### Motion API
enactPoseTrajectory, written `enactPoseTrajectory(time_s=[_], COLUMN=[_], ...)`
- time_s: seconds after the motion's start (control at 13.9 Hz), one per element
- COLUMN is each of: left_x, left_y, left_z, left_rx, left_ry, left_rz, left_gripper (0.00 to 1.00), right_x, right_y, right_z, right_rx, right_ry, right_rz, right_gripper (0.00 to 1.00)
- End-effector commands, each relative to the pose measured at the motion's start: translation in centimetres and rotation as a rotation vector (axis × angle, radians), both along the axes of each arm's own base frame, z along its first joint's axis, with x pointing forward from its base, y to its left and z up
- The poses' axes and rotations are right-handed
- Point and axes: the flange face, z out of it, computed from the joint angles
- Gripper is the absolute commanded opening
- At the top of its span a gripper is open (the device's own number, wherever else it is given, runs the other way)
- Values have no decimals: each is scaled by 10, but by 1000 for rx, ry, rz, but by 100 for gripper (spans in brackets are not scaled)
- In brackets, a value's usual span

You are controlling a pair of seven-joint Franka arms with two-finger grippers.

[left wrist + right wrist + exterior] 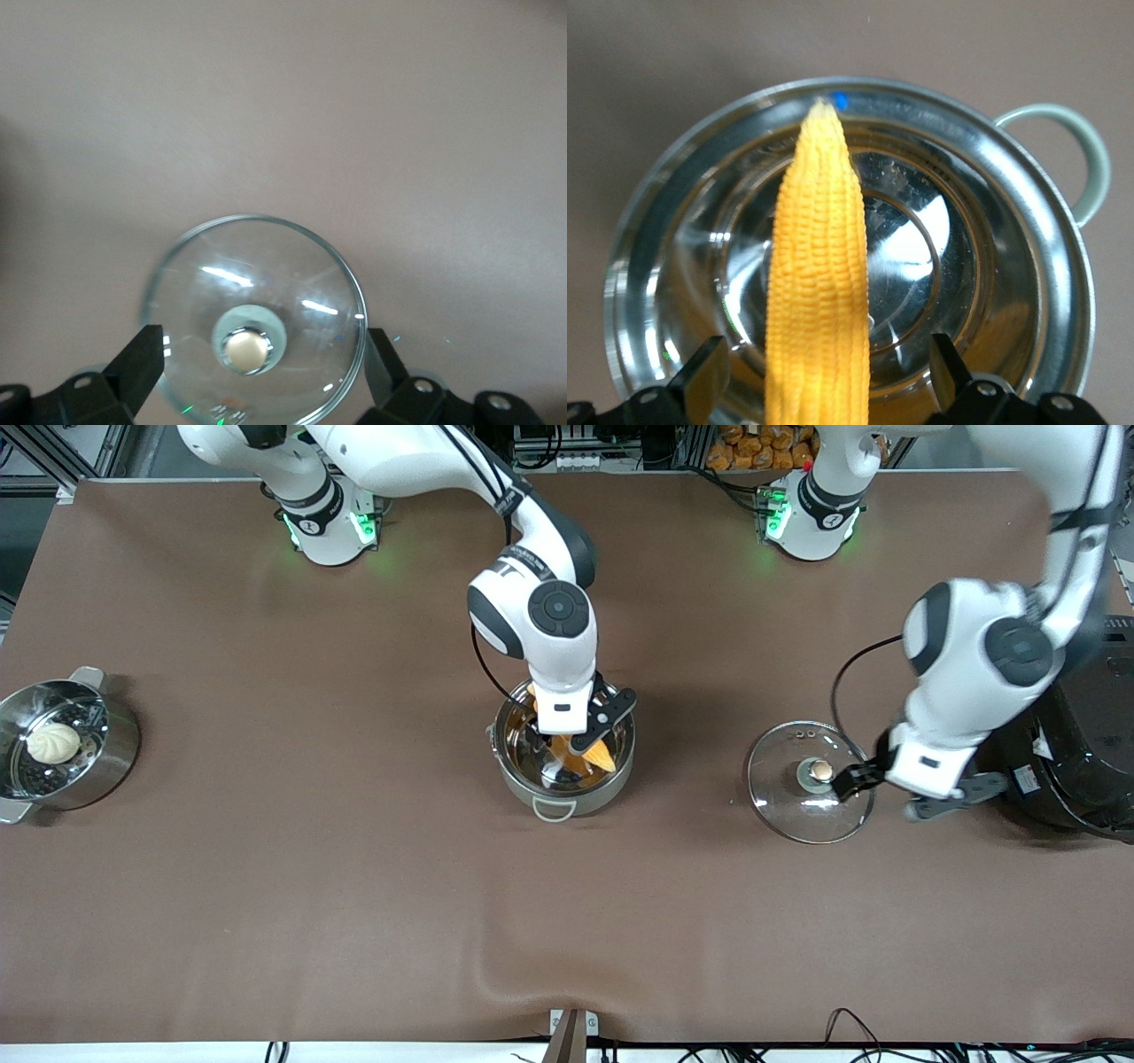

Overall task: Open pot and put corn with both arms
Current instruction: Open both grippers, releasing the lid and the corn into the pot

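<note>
Corn (817,283) lies in the open pot (564,751) at frame centre, long axis tilted, tapered tip against the wall. Right pincer (819,376) over it, spread wide. Left pincer (261,363) wide astride the lid (810,781), centre-right on the surface (354,912).

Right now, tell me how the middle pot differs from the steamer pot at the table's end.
The middle pot has the corn in it, with the right gripper open above; the steamer pot holds a white bun on a perforated insert, with no gripper near.
The middle pot's glass lid lies on the table beside it, under the open left gripper; no lid shows by the steamer pot.
Both are round shiny steel.
</note>
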Motion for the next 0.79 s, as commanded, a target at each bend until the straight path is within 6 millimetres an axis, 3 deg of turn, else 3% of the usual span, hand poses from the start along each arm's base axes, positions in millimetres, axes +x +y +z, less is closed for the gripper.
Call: enactPoseTrajectory(time_s=[0.0,0.14,0.29,0.57,0.72], left_x=[-8,-18,-23,-31,-34], left_y=[10,26,36,58,67], left_z=[75,108,142,188,194], left_rx=[56,67,77,20,23], left_ry=[-25,-31,0,41,54], left_rz=[-31,-53,-138,-120,-132], left_gripper=[100,100,100,100,100], right_x=[9,28,51,118,140], right_y=[-17,-43,-94,-233,-301], right_z=[27,41,58,84,104], right_rx=[35,31,-17,-46,-34], right_ry=[12,21,78,97,71], right_rz=[-53,-109,-207,-415,-515], right_gripper=[100,100,100,100,100])
